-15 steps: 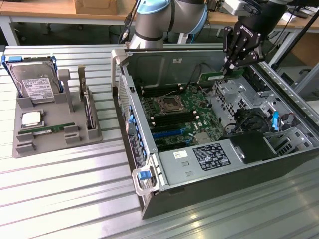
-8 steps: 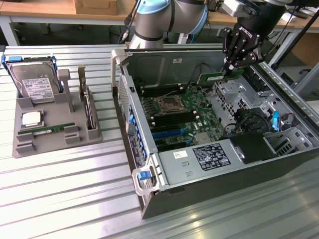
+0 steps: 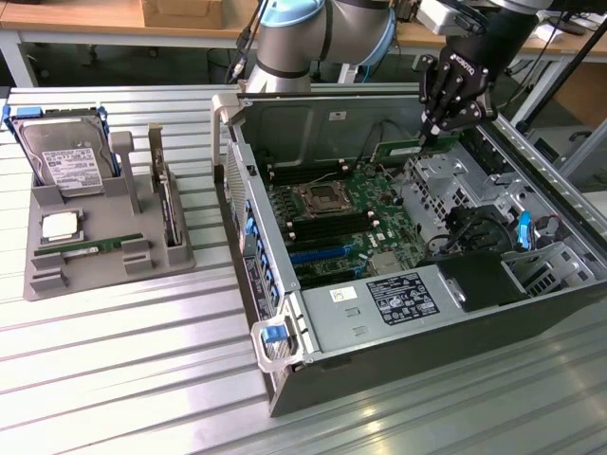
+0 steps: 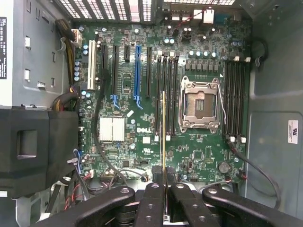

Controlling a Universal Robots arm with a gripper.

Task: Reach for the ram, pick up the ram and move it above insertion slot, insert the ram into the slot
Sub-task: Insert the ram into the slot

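Observation:
My gripper (image 3: 433,133) hangs over the far side of the open computer case, shut on the ram (image 3: 399,147), a thin green stick held level above the motherboard (image 3: 346,213). In the wrist view the ram (image 4: 164,127) shows edge-on as a thin line running out from between my fingertips (image 4: 164,178). It lies lengthwise over the group of long black memory slots (image 4: 170,90) beside the processor socket (image 4: 200,105). The stick is still well above the board, apart from any slot.
A grey tray (image 3: 57,275) on the exterior view's left holds a hard drive (image 3: 66,156), a silver processor chip (image 3: 59,226) and another green stick (image 3: 90,248). Case walls (image 3: 237,180), a black cable (image 4: 102,123) and blue sockets (image 4: 138,71) surround the slots.

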